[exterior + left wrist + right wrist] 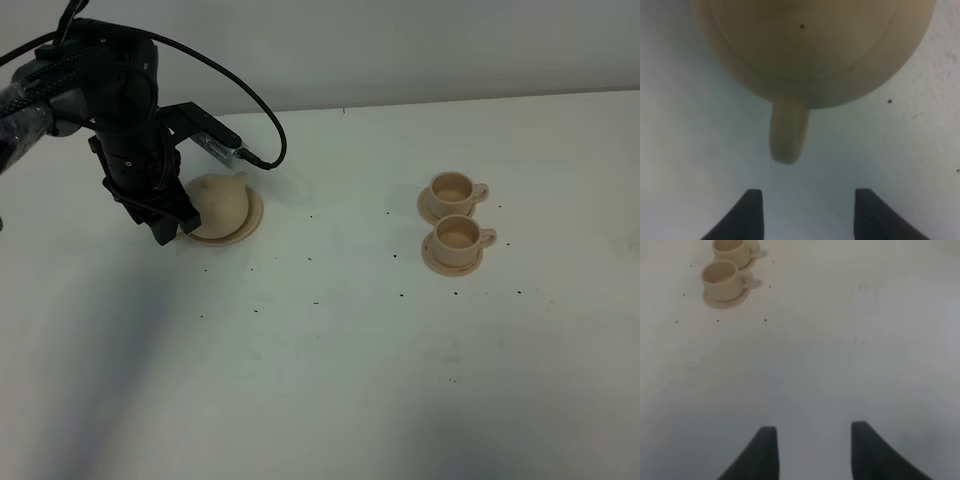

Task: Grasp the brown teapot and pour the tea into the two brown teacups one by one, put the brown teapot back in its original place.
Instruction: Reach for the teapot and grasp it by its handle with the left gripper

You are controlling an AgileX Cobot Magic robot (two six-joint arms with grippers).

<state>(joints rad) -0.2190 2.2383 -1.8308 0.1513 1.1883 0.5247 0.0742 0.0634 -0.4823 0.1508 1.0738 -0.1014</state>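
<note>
Currently: brown teapot upright on its saucer, left side of desk, unheld. Left pincer released, jaws spread just short of the handle. Right pincer released, empty. Far teacup and near teacup, close together to the right; contents indiscernible. Progress: judged either unstarted or complete.

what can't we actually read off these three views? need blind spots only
- brown teapot: exterior high, left arm covers its handle side; left wrist, blurred, frame edge cuts off its far half.
- two brown teacups: tea level too small to read in exterior high; right wrist, frame edge crops one.
- right arm: outside exterior high; right wrist shows only jaw tips.
</note>
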